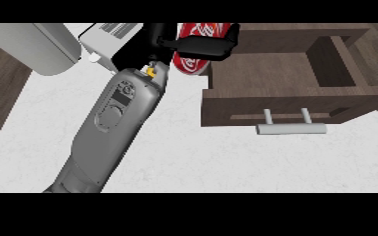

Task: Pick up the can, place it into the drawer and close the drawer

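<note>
Head view: hand [198,45] curls around the red can [193,62], lifted just left of the open drawer [280,87]. Can likely light, rigid, smooth; side grasp at mid-body suits it.

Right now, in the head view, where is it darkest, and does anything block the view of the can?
Head view: the drawer is darkest inside its open compartment, walls in shadow; the white counter is evenly lit, no glare; the hand curls across the red can, hiding its middle.
</note>
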Controlling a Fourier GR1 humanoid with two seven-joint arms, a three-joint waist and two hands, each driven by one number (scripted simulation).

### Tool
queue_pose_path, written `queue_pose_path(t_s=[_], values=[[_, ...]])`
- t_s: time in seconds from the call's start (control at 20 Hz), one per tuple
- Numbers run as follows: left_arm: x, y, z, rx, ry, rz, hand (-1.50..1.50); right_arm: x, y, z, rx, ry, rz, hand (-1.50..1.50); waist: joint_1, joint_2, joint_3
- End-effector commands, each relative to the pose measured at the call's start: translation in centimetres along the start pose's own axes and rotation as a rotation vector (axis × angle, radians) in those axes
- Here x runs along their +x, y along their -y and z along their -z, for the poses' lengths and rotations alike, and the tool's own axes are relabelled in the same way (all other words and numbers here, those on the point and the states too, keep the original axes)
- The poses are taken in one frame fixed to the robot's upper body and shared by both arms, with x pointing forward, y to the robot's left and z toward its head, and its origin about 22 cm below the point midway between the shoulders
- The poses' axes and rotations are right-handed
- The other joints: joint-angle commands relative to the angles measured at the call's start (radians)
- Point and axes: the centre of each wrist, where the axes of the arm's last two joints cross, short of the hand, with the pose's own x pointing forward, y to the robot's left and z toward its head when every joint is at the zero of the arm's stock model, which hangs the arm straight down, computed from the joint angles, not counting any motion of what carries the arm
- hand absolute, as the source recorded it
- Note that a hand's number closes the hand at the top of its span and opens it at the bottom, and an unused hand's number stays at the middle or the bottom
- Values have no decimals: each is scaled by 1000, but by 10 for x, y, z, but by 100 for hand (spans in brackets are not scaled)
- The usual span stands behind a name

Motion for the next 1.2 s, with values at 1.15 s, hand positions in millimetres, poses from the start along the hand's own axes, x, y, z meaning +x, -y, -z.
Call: queue_pose_path(t_s=[1.15], values=[[32,70,71,21,-43,137,150,-3,-10,20,29,7,0,-150,-49,14,2]])
